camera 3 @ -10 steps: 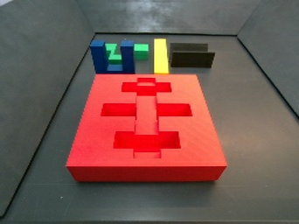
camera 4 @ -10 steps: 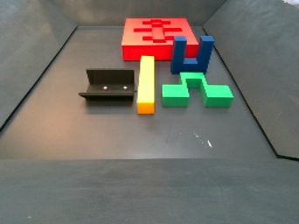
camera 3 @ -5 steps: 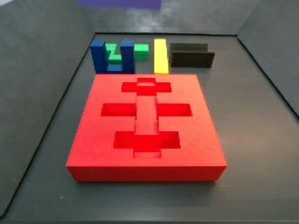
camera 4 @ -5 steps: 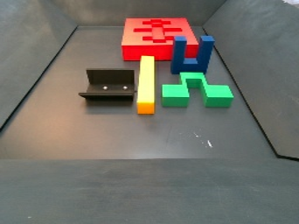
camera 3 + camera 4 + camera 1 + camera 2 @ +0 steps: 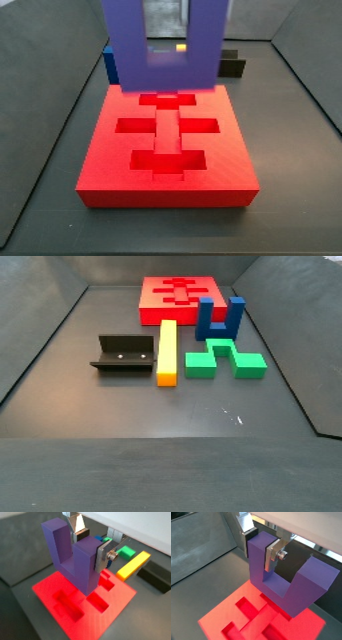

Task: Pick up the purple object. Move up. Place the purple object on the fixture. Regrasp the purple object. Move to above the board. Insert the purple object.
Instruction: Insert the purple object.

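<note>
1. above the board (image 5: 167,140), the purple object (image 5: 163,45) hangs in the air with its two prongs pointing up and its base downward, clear of the red surface in a side view.
2. both wrist views show the gripper (image 5: 93,542) clamped on one prong of the purple object (image 5: 281,577); a silver finger (image 5: 272,556) lies flat against that prong's inner face, inside the u.
3. the second finger (image 5: 77,522) shows only partly, behind the piece in a wrist view.
4. the board (image 5: 80,602) lies right below the held piece in both wrist views, its brighter red cutouts open and unfilled; it shows too at (image 5: 251,614).
5. at the far end of the board in a side view stand the blue block (image 5: 108,65) and the fixture (image 5: 233,66), both partly hidden by the purple piece.
6. a side view without the arm shows the fixture (image 5: 123,354) just beside the yellow bar (image 5: 167,351), with the blue block (image 5: 221,318) and the green block (image 5: 225,359) on the bar's other side, and the board (image 5: 181,294) behind them.
</note>
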